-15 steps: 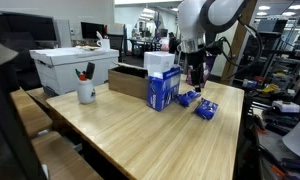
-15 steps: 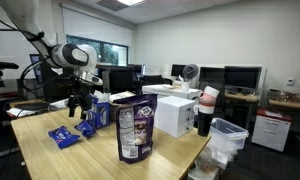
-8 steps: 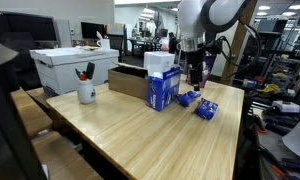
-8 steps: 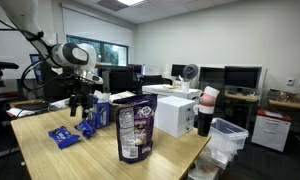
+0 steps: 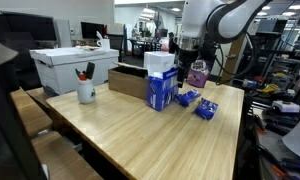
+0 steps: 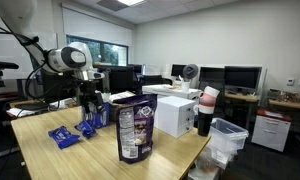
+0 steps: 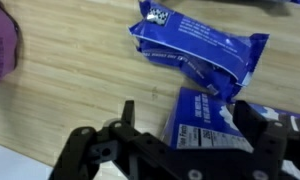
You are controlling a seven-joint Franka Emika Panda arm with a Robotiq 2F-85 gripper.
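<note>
The hand [image 7: 170, 128] is seen poised above the tabletop [image 7: 70, 95], its fingers [image 7: 90, 150] set wide apart and nothing clasped between them. In the wrist view a blue box [image 7: 205, 115] is found standing upright on the wood between the two fingers but nearer the right-hand one. Its near end is hidden by the hand. A blue packet [image 7: 195, 45] is laid just beyond the box, close to it or touching it. Its long axis runs across the view and dips a little toward the right, roughly along the line on which the fingers are spread. It is judged that a straight descent would bring the right-hand finger down onto the box. For the packet, a reach forward and a turn of the wrist would be called for, so that it could be closed on across its narrow width. In both exterior views the hand [image 5: 183, 79] [image 6: 88, 105] is shown well clear above the packet [image 5: 187, 98] [image 6: 87, 127], beside the tall blue box [image 5: 162, 80]. A purple thing [image 7: 0, 50] is glimpsed at the left edge of the wrist view.
</note>
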